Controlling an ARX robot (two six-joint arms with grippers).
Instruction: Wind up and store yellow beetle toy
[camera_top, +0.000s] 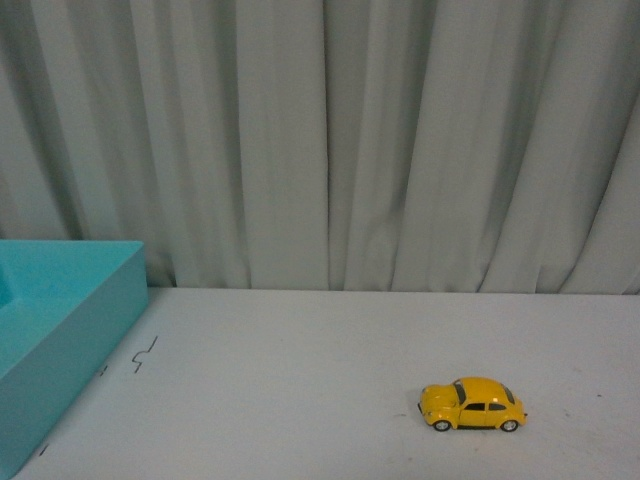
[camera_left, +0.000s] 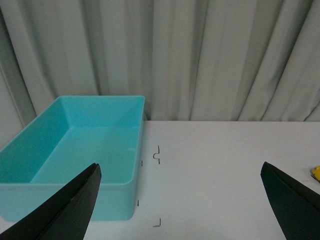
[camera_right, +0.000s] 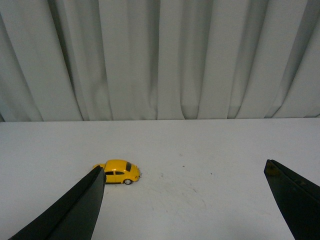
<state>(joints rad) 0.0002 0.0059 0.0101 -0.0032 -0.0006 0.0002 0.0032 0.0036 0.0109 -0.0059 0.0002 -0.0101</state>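
Observation:
The yellow beetle toy (camera_top: 472, 404) stands on its wheels on the white table (camera_top: 330, 400), right of the middle, side-on with its nose to the left. It also shows in the right wrist view (camera_right: 118, 172), some way ahead of my right gripper (camera_right: 182, 200), which is open and empty with wide-spread black fingers (camera_right: 75, 212). A yellow sliver of the toy (camera_left: 316, 173) shows at the edge of the left wrist view. My left gripper (camera_left: 180, 200) is open and empty near the teal bin (camera_left: 75, 150). Neither arm shows in the front view.
The open teal bin (camera_top: 60, 320) sits at the table's left edge and looks empty. Small black marks (camera_top: 145, 355) are drawn on the table beside it. A grey curtain (camera_top: 330, 140) hangs behind the table's far edge.

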